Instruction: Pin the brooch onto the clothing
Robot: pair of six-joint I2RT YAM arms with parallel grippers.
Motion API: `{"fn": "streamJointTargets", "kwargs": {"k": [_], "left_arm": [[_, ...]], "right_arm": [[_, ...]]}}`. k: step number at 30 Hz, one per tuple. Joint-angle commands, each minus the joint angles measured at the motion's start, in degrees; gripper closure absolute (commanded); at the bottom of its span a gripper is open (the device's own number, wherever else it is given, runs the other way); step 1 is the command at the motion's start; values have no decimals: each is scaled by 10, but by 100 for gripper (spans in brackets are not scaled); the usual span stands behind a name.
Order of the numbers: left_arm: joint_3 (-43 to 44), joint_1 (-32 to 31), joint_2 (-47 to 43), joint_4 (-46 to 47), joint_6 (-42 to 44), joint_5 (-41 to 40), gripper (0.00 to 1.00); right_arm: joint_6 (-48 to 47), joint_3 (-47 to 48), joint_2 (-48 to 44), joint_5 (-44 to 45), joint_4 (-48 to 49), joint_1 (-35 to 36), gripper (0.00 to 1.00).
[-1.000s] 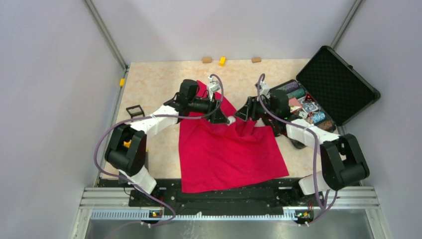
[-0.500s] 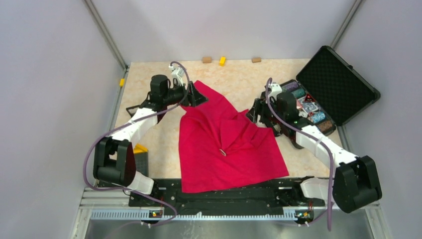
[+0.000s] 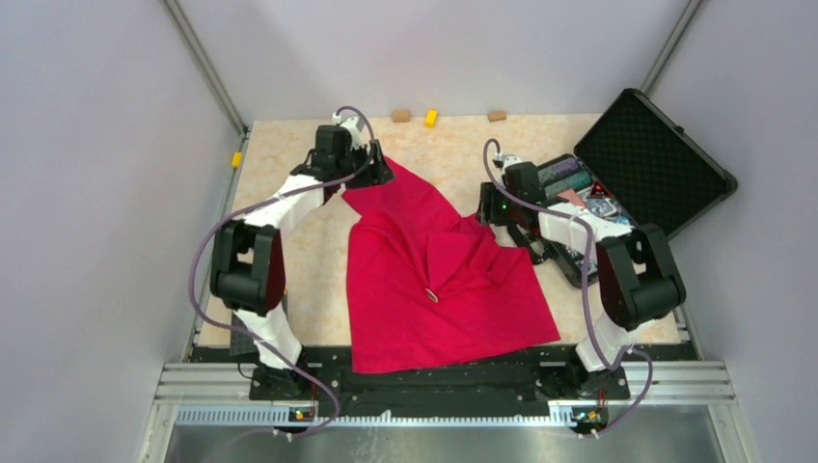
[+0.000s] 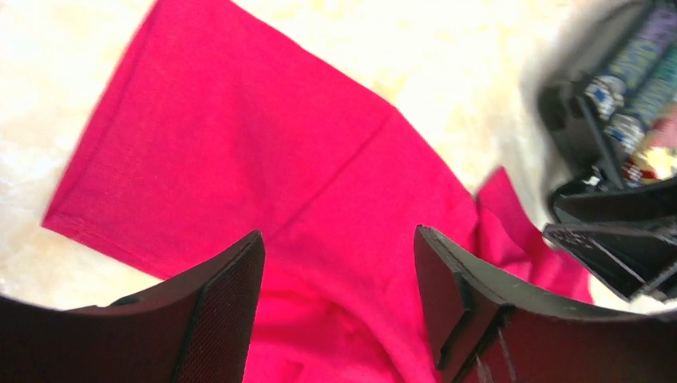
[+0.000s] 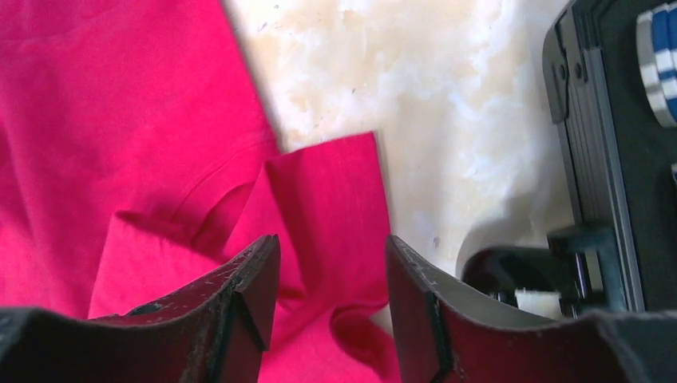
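a: where's the brooch (image 3: 431, 295)?

b: on the red t-shirt (image 3: 453, 318), about mid-chest, at the low end of a crease that runs down from the collar side. from the top view it's only a tiny pale dot, so i can't tell whether its pin goes through the cloth.

a: and the shirt itself?

b: it's spread on the marbled desk (image 3: 313, 270) with its hem toward the arm bases. the upper part is rumpled, and 1 sleeve reaches out to the far left.

a: left jaws?

b: they're over the tip of that far-left sleeve. in the left wrist view the 2 pads (image 4: 227, 311) stand wide apart, and only red cloth shows below the gap. they have hold of nothing.

a: right jaws?

b: they're at the shirt's right edge, between the shirt and the black case (image 3: 646, 164). in the right wrist view the fingers (image 5: 251, 295) are parted with nothing between them. a folded bit of sleeve lies under the gap, with bare desk just to its right.

a: either one near the brooch?

b: no, both are well apart from it, up at the far end of the shirt.

a: anything else?

b: the case lies open at the right, lid tipped back, with colourful trinkets (image 3: 588, 198) in its tray. at the far edge of the desk a yellow block (image 3: 430, 118) sits between 2 tan blocks (image 3: 400, 116).
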Motion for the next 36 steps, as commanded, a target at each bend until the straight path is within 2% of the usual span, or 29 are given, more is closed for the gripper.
{"fn": "streamJointTargets", "kwargs": {"k": [1, 8, 15, 20, 23, 26, 29, 33, 34, 36], "left_arm": [[81, -10, 59, -53, 27, -100, 27], [244, -13, 187, -141, 68, -218, 18], [385, -16, 289, -238, 116, -283, 16], [410, -15, 318, -256, 129, -282, 15], [411, -17, 332, -259, 125, -260, 15], [418, -20, 346, -270, 123, -287, 15], [431, -20, 361, -283, 124, -294, 15], [455, -20, 385, -301, 130, -294, 22], [462, -20, 391, -308, 133, -297, 27], [474, -20, 404, -322, 138, -306, 45]], "right_arm": [[-12, 53, 49, 18, -4, 1, 49], [-13, 79, 104, 45, -15, 1, 50], [-14, 83, 129, 33, -10, 1, 50], [-12, 81, 139, 35, -9, 3, 52], [-24, 85, 138, 78, -23, 20, 52], [-34, 92, 145, 121, -42, 37, 52], [-32, 88, 149, 126, -45, 40, 55], [-20, 82, 149, 102, -39, 39, 64], [-17, 81, 149, 98, -37, 40, 69], [-13, 83, 148, 94, -37, 39, 80]]}}
